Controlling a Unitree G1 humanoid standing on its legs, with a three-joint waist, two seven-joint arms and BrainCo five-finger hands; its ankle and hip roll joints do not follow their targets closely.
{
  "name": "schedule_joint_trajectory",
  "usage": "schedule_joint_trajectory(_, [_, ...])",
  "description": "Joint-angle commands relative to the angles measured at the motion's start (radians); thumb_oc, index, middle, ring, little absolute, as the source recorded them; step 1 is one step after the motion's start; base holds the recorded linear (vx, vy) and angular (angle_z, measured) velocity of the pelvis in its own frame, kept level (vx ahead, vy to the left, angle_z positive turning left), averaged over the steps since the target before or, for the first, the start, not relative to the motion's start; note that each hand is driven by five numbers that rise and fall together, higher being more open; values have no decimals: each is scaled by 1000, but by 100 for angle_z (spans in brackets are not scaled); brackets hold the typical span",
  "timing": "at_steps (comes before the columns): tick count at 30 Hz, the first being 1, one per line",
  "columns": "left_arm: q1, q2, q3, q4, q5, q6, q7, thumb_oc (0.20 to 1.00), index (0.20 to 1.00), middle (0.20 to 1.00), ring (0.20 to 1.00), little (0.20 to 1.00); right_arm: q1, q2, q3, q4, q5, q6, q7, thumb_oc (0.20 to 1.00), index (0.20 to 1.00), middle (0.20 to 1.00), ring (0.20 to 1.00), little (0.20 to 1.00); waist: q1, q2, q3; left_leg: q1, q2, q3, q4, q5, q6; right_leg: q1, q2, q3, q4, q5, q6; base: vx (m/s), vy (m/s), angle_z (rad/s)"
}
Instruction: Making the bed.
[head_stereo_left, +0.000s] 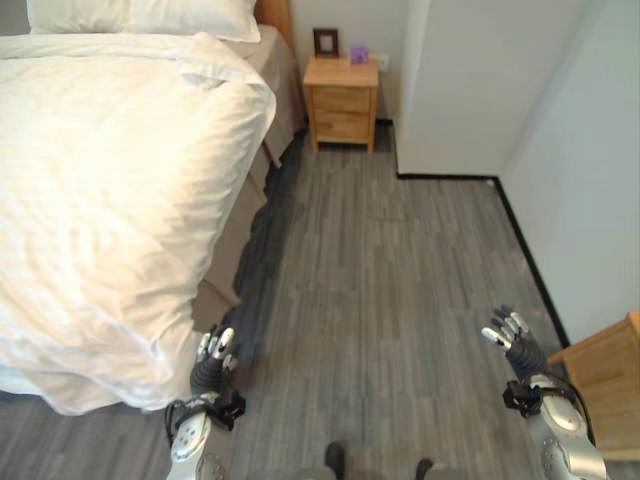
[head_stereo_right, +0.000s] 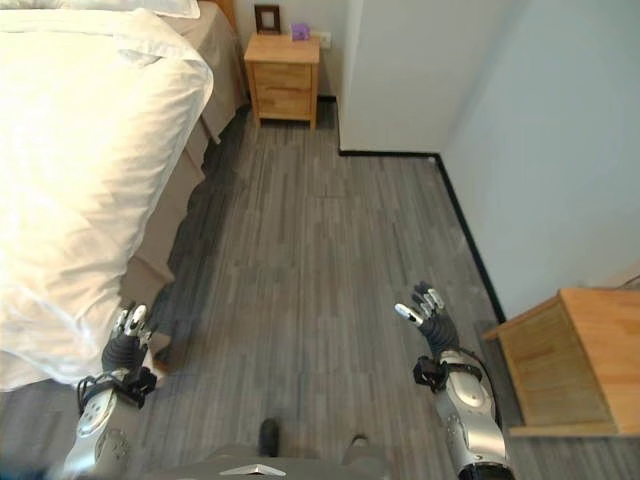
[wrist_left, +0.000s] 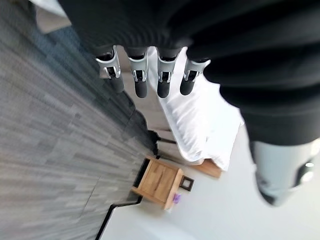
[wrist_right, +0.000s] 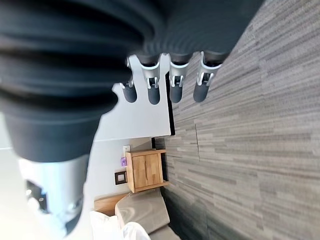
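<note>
Grey plank floor (head_stereo_left: 400, 290), white walls, no legible writing anywhere. Bed (head_stereo_left: 255, 200) along robot's left, white duvet (head_stereo_left: 100, 180) overhanging side, pillow (head_stereo_left: 140, 15) at head. Wooden nightstand (head_stereo_left: 342, 100) beyond, picture frame (head_stereo_left: 325, 42) and purple item (head_stereo_left: 358, 54) on top. Left hand (head_stereo_left: 213, 352) just beside duvet corner, fingers relaxed, holding nothing. Right hand (head_stereo_left: 510, 335) over floor, fingers loose, empty. Right eye view shows more of wooden cabinet (head_stereo_right: 575, 360) by right arm.

- The left hand (head_stereo_left: 213, 362) is raised at the lower left on a forearm pointing forward, fingers (wrist_left: 140, 85) relaxed and holding nothing.
- The right hand (head_stereo_right: 432, 318) is lifted at the lower right, fingers (wrist_right: 175, 90) loosely extended, palm empty.
</note>
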Motion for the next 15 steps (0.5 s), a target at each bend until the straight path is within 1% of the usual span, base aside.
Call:
schedule_joint_trajectory(1, [-3, 67, 33, -65, 31, -48, 8, 1000, 1000, 1000, 1000, 1000, -41, -2, -7, -44, -19, -47, 11, 1000, 1000, 1000, 1000, 1000, 4, -7, -7, 86, -44, -41, 27, -112, 55, -34, 13, 35, 13, 129, 0, 318, 80, 13])
schedule_joint_trajectory(2, [-5, 67, 33, -68, 32, -49, 9, 1000, 1000, 1000, 1000, 1000, -35, -4, -12, -47, -13, -45, 14, 1000, 1000, 1000, 1000, 1000, -7, -4, -8, 110, -41, -49, 15, -114, 49, -59, 30, 32, -12, 118, -2, 376, 50, 5])
schedule_joint_trajectory(3, [-12, 73, 33, -74, 32, -51, 7, 1000, 1000, 1000, 1000, 1000, -26, -5, -23, -46, -1, -47, 15, 1000, 1000, 1000, 1000, 1000, -25, -6, -10, 144, -43, -60, 8, -119, 40, -99, 49, 24, -69, 117, -5, 577, -12, 14])
schedule_joint_trajectory(4, [-19, 78, 26, -76, 30, -52, 5, 1000, 1000, 1000, 1000, 1000, -7, -10, -35, -46, 18, -50, 15, 1000, 1000, 1000, 1000, 1000, -63, -11, -10, 211, -42, -102, -10, -149, 24, -137, 91, 16, -208, 118, -5, 476, -23, 18])
schedule_joint_trajectory(5, [-18, 78, 26, -76, 30, -52, 4, 1000, 1000, 1000, 1000, 1000, -7, -11, -34, -45, 19, -51, 15, 1000, 1000, 1000, 1000, 1000, -66, -3, -9, 217, -32, -105, -13, -153, 22, -126, 99, 8, -219, 119, -6, 479, -62, 29])
schedule_joint_trajectory(6, [-22, 82, 23, -73, 38, -49, 2, 1000, 1000, 1000, 1000, 1000, 5, -12, -40, -44, 24, -53, 17, 1000, 1000, 1000, 1000, 1000, -85, -15, -12, 246, -39, -128, -21, -159, 11, -153, 124, 19, -300, 136, 1, 490, -50, 63])
schedule_joint_trajectory(7, [-31, 90, 28, -70, 51, -48, 0, 1000, 1000, 1000, 1000, 1000, 18, -15, -49, -46, 25, -57, 20, 1000, 1000, 1000, 1000, 1000, -118, -8, -17, 310, -22, -159, -41, -172, -1, -186, 176, -6, -446, 189, 12, 745, -95, 67])
schedule_joint_trajectory(8, [-32, 92, 26, -78, 51, -54, -3, 1000, 1000, 1000, 1000, 1000, 42, -20, -50, -61, 25, -50, 20, 1000, 1000, 1000, 1000, 1000, -135, -11, -24, 338, -17, -185, -45, -180, -18, -186, 181, -33, -511, 209, 20, 586, -73, 79])
schedule_joint_trajectory(9, [-32, 92, 26, -78, 51, -54, -3, 1000, 1000, 1000, 1000, 1000, 43, -20, -50, -62, 25, -50, 20, 1000, 1000, 1000, 1000, 1000, -139, -8, -23, 339, -13, -189, -46, -181, -19, -180, 183, -39, -519, 212, 19, 647, -89, 87])
schedule_joint_trajectory(10, [-39, 90, 27, -82, 62, -57, -2, 1000, 1000, 1000, 1000, 1000, 52, -23, -54, -66, 21, -50, 27, 1000, 1000, 1000, 1000, 1000, -144, -9, -43, 365, -17, -204, -19, -172, -35, -161, 166, -103, -513, 239, 15, 559, -60, 89])
schedule_joint_trajectory(11, [-46, 84, 23, -83, 58, -59, -3, 1000, 1000, 1000, 1000, 1000, 50, -24, -50, -69, 21, -49, 34, 1000, 1000, 1000, 1000, 1000, -147, -4, -53, 367, -10, -198, 22, -149, -53, -144, 161, -115, -498, 227, -1, 747, -86, 77])
schedule_joint_trajectory(12, [-46, 75, 12, -74, 53, -59, -6, 1000, 1000, 1000, 1000, 1000, 47, -26, -46, -61, 31, -52, 32, 1000, 1000, 1000, 1000, 1000, -154, 13, -64, 353, 15, -189, 110, -89, -91, -122, 184, -101, -473, 200, -26, 375, -48, 38])
schedule_joint_trajectory(13, [-47, 74, 12, -74, 53, -60, -6, 1000, 1000, 1000, 1000, 1000, 47, -26, -46, -60, 31, -53, 32, 1000, 1000, 1000, 1000, 1000, -157, 10, -66, 349, 11, -193, 111, -86, -90, -125, 178, -102, -473, 201, -26, 380, -49, 35])
schedule_joint_trajectory(14, [-44, 68, 1, -71, 43, -62, -8, 1000, 1000, 1000, 1000, 1000, 42, -33, -41, -47, 35, -55, 29, 1000, 1000, 1000, 1000, 1000, -160, 28, -69, 313, 23, -163, 259, 40, -163, -97, 201, -99, -449, 175, -52, 353, -82, 32])
schedule_joint_trajectory(15, [-53, 64, -4, -70, 32, -61, -3, 1000, 1000, 1000, 1000, 1000, 30, -44, -38, -51, 44, -53, 20, 1000, 1000, 1000, 1000, 1000, -158, 17, -62, 219, 19, -128, 440, 132, -209, -58, 189, -99, -449, 153, -70, 721, -281, 60])
